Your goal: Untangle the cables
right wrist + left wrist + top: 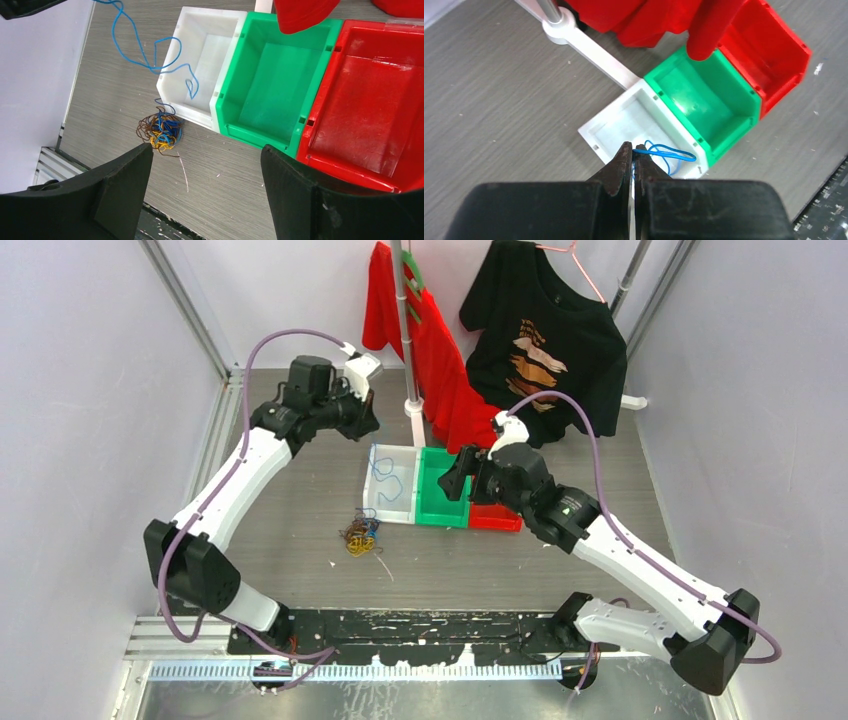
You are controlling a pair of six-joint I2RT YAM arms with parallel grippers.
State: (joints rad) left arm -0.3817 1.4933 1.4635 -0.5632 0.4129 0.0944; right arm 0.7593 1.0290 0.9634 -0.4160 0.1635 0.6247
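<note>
Blue cable point(666, 152) dangled, wavy, from left claw point(632, 150) over white bin point(609, 106); blue-yellow-brown tangle point(160, 131) lay on counter point(300, 500) just beside bin.

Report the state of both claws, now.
Left claw: closed, holding a thin blue flexible wire.
Right claw: open, holding nothing.

Left hand point(632, 150) clamped, right hand point(206, 155) spread
</note>
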